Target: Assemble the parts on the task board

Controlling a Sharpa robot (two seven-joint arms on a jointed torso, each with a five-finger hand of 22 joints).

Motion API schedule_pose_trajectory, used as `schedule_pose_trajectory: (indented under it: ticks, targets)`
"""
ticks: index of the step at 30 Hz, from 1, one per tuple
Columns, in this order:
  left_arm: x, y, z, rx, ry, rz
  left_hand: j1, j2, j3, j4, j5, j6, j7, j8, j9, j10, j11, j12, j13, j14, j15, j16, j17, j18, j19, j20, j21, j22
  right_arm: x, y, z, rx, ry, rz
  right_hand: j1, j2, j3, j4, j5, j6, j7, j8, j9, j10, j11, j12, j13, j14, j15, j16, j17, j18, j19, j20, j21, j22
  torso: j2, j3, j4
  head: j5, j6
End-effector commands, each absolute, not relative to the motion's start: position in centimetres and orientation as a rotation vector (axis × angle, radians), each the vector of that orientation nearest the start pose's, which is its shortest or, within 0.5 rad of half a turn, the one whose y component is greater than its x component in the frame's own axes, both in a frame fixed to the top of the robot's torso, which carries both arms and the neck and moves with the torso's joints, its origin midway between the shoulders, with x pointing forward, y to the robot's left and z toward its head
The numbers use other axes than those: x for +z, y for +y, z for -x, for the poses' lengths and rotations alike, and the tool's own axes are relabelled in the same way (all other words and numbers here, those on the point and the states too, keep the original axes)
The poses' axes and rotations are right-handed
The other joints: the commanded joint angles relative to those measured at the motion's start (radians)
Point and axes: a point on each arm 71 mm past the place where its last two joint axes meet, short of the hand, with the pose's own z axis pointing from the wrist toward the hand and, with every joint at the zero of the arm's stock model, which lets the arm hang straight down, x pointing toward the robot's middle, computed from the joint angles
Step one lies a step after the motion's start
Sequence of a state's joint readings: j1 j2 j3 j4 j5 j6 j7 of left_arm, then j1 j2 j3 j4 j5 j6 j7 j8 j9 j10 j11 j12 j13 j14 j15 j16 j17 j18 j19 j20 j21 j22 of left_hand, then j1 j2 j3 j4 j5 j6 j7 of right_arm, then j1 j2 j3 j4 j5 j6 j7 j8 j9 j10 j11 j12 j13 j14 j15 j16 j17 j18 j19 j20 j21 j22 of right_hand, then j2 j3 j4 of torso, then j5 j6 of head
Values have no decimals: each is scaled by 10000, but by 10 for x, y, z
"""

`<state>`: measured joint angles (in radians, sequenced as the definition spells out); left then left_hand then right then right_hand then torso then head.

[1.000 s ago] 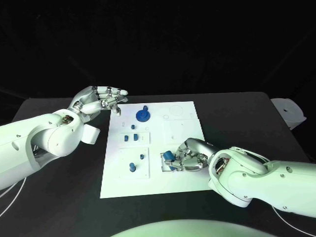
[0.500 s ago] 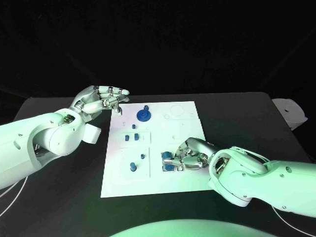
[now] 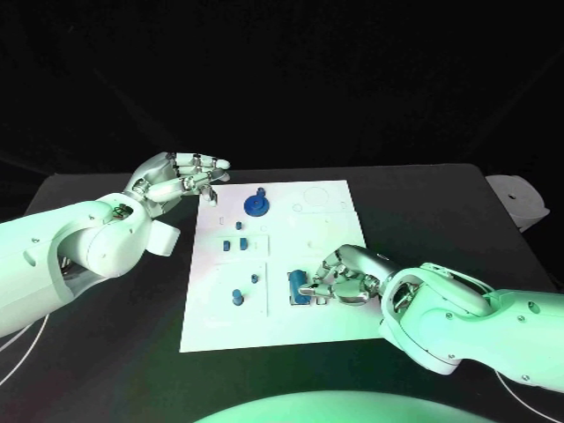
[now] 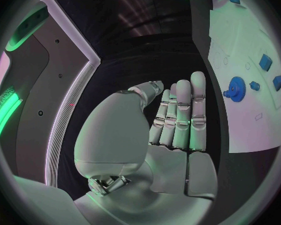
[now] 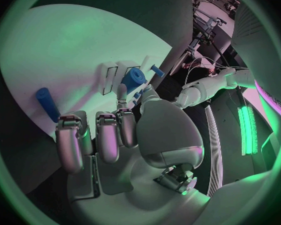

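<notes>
While the left hand [image 3: 181, 181] hovers partly open and empty beside the task board [image 3: 322, 324], the right hand [image 3: 337, 282] rests fingers on a blue part [image 3: 295, 284] at its near compartment; grasp uncertain. Next, seemingly: press it home.

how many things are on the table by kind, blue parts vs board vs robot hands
blue parts on the task board, head view: 8 (gear, two small blocks, four pegs, long piece)
white task board: 1
robot hands: 2 (left hand, right hand)
total: 11
</notes>
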<state>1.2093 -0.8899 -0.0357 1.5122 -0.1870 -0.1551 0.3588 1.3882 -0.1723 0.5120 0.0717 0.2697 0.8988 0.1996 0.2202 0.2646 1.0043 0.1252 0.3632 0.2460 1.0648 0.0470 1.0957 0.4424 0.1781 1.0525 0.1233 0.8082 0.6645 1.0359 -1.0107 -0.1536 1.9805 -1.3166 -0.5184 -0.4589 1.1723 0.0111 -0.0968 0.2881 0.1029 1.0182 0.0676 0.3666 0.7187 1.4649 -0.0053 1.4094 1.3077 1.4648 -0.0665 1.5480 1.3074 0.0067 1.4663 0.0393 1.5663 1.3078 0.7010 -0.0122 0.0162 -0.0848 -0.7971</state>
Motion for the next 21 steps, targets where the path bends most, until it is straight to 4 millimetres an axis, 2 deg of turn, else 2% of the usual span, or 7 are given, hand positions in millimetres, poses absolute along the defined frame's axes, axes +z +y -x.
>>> schedule_pose_trajectory:
  ticks: [1,5,12,21]
  targets:
    - [-170,222,-488,-16002,15489,8851,8,76,-36,34,22,-59,-15,41,-13,-71,-11,36,9,-74,-17,61,-9,61,17,86,-35,-16,-244,-174,-342,7405,19459,-1947,360,40,-97,-18,53,49,-95,37,14,415,-93,49,1758,962,-99,37,2131,-67,1045,-66,45,2630,-4,-7,1,-7,-15]
    - [-170,222,-487,-16000,15491,8853,8,76,-36,34,22,-59,-15,41,-13,-71,-11,36,9,-74,-17,61,-9,61,17,86,-35,-16,-245,-176,-343,7310,19540,-1887,605,86,-152,-13,64,66,-106,44,14,420,-104,49,1763,963,-109,42,2141,-67,1045,-76,45,2630,1,-7,16,-3,-14]
    - [-170,223,-488,-15970,15483,8866,8,76,-36,34,22,-59,-15,41,-13,-71,-11,36,9,-74,-17,61,-9,61,17,86,-35,-16,-247,-178,-344,7172,19676,-1814,632,105,-158,-7,68,67,-106,45,13,424,-105,58,1768,966,-110,47,2156,-67,1045,-77,45,2630,11,-16,27,8,16]
    - [-170,222,-487,-15992,15500,8859,-3,101,-32,55,25,-60,-13,52,-16,-91,-9,72,15,-76,-15,70,-19,61,20,88,-42,-21,-253,-175,-351,6857,19822,-1753,753,278,-176,17,100,95,-114,58,13,428,-111,62,1775,965,-114,46,2153,-67,1045,-82,45,2630,-4,-23,20,34,-41]
